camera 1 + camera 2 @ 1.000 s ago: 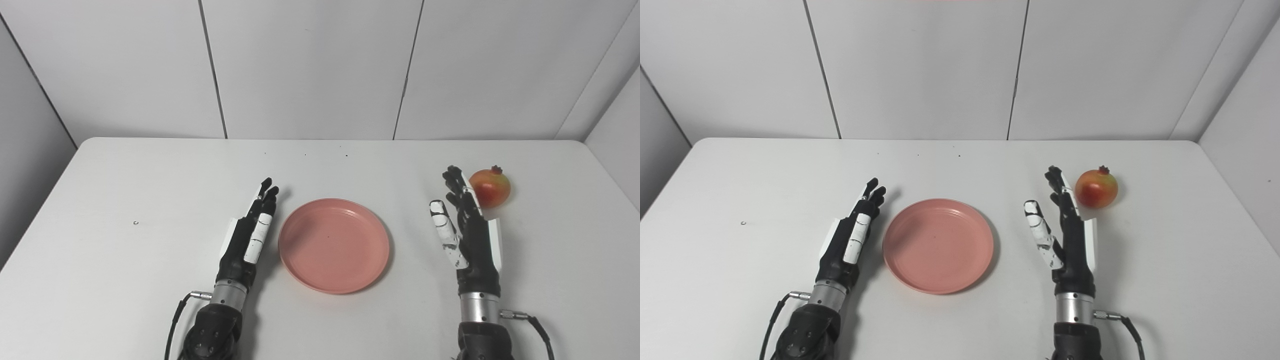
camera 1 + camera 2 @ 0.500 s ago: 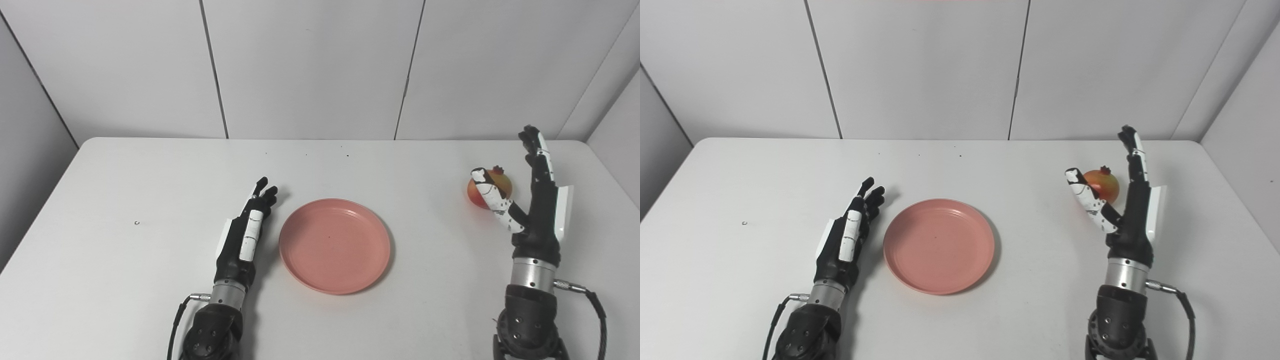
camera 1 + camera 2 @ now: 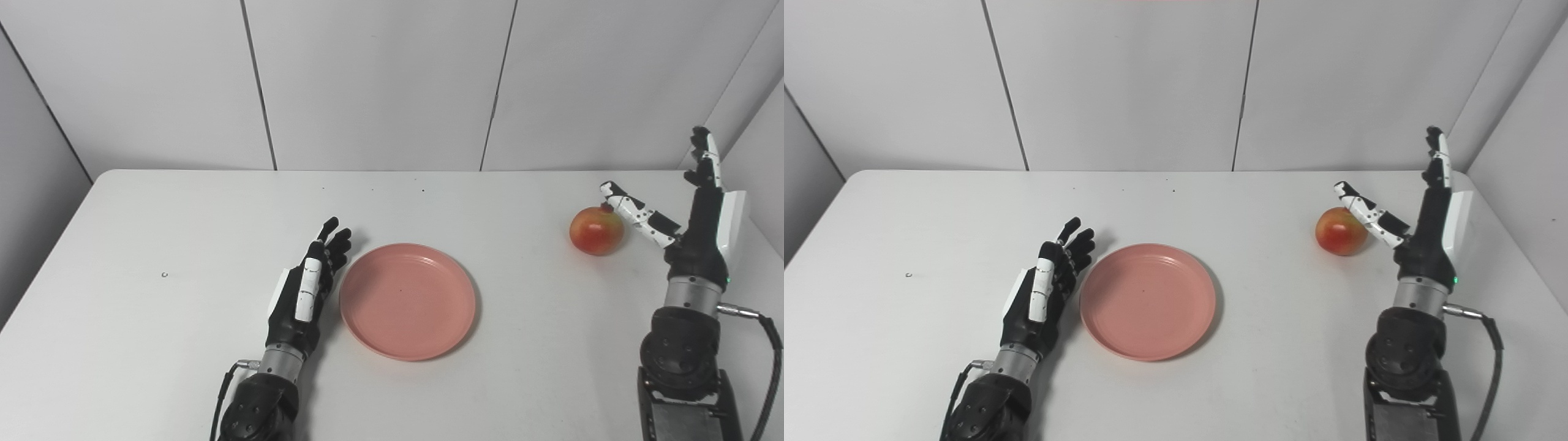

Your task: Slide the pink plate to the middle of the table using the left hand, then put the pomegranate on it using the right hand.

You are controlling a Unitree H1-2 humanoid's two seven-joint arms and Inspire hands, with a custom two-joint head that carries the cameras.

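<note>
The pink plate (image 3: 408, 300) lies flat near the middle of the white table (image 3: 153, 220). My left hand (image 3: 308, 285) rests just left of the plate's rim, open, fingers pointing away from me and holding nothing. The red-yellow pomegranate (image 3: 596, 230) sits on the table at the right. My right hand (image 3: 692, 220) stands upright to the right of the fruit, open and wide spread. Its thumb reaches over the fruit's top right while its fingers point up; nothing is held.
White wall panels (image 3: 380, 86) close off the table's far edge, and a side wall (image 3: 759, 159) stands close to my raised right hand. A tiny speck (image 3: 164, 274) lies at the left of the table.
My right hand swung from the pomegranate's left, past its front, to its right side and rose. My left hand stayed by the plate, fingers slightly curled. The plate and fruit did not move.
</note>
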